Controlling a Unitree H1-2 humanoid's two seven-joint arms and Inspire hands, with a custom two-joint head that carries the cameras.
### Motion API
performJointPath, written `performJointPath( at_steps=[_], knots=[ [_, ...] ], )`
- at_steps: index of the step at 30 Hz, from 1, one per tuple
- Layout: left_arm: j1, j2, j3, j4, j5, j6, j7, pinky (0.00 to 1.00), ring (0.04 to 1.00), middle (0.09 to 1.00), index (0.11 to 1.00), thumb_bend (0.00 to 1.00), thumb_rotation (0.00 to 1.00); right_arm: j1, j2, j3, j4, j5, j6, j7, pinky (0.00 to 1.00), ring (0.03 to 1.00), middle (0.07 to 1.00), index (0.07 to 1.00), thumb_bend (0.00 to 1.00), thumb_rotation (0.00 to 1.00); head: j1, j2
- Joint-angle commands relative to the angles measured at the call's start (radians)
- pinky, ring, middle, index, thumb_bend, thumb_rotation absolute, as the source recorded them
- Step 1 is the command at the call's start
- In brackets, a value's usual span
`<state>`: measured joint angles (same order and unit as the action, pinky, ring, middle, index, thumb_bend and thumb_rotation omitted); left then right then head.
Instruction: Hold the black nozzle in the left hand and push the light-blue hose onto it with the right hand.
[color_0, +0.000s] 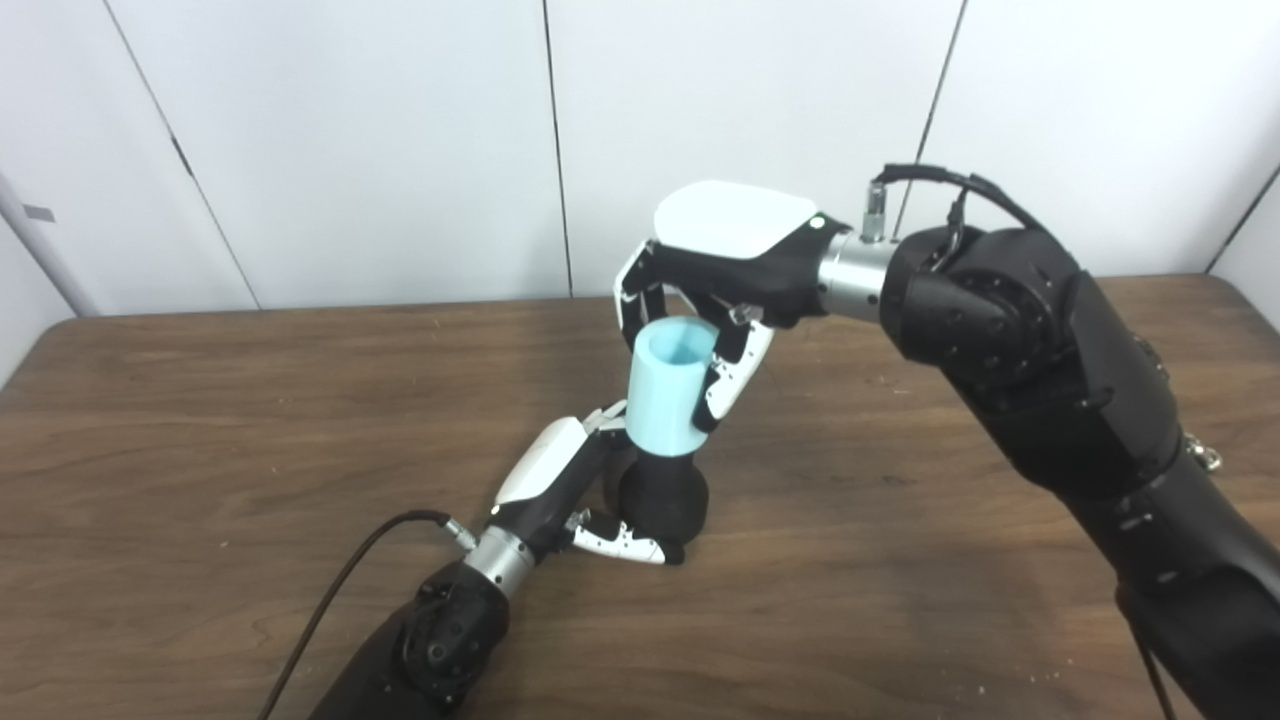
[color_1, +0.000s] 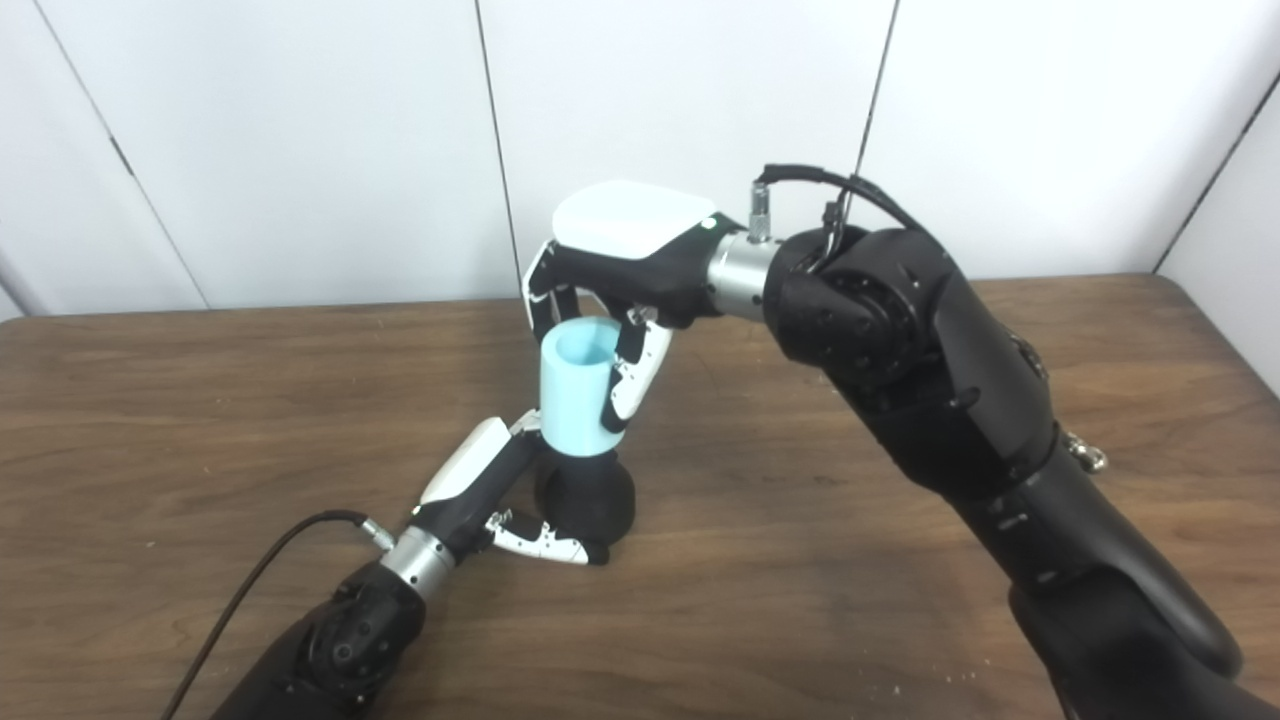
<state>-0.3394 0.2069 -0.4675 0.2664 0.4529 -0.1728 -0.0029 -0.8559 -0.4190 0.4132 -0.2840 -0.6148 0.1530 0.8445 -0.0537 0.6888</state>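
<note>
The black nozzle (color_0: 662, 496) stands on the wooden table (color_0: 200, 420) near the middle, and my left hand (color_0: 575, 480) is shut around its bulbous base. The light-blue hose (color_0: 667, 385), a short upright tube with its open end up, sits on top of the nozzle. My right hand (color_0: 715, 285) comes from the right and above and is shut on the hose, fingers on both sides of it. The same scene shows in the right eye view, with the hose (color_1: 579, 385) over the nozzle (color_1: 588, 500). The joint between hose and nozzle is partly hidden by fingers.
A black cable (color_0: 340, 590) runs from my left wrist over the table toward the front edge. My right arm (color_0: 1080, 400) spans the right side of the table. White wall panels (color_0: 400, 140) stand behind the table's far edge.
</note>
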Motion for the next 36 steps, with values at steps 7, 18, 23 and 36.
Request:
performJointPath(
  at_steps=[7, 18, 23, 36],
  knots=[
    [0.169, -0.027, -0.063, 0.117, 0.050, 0.017, -0.018, 1.00, 0.965, 0.813, 0.483, 0.50, 0.08, -0.048, 0.006, -0.010, -0.033, -0.029, 0.020, -0.002, 0.11, 0.189, 0.470, 0.484, 0.53, 0.00, -0.002, 0.002],
    [0.172, -0.025, -0.062, 0.105, 0.050, 0.024, -0.023, 1.00, 0.964, 0.812, 0.483, 0.50, 0.08, -0.023, 0.005, -0.005, -0.060, -0.040, 0.034, 0.018, 0.11, 0.191, 0.470, 0.483, 0.53, 0.00, 0.000, 0.007],
    [0.173, -0.023, -0.062, 0.101, 0.050, 0.026, -0.026, 1.00, 0.964, 0.812, 0.483, 0.50, 0.08, -0.004, 0.001, 0.010, -0.091, -0.068, 0.017, 0.022, 0.09, 0.161, 0.470, 0.483, 0.53, 0.00, -0.001, 0.008],
    [0.172, -0.021, -0.061, 0.090, 0.052, 0.037, -0.035, 1.00, 0.964, 0.812, 0.483, 0.50, 0.08, 0.048, -0.019, 0.012, -0.155, -0.143, -0.140, -0.023, 0.07, 0.131, 0.469, 0.481, 0.53, 0.00, -0.001, 0.011]
  ],
)
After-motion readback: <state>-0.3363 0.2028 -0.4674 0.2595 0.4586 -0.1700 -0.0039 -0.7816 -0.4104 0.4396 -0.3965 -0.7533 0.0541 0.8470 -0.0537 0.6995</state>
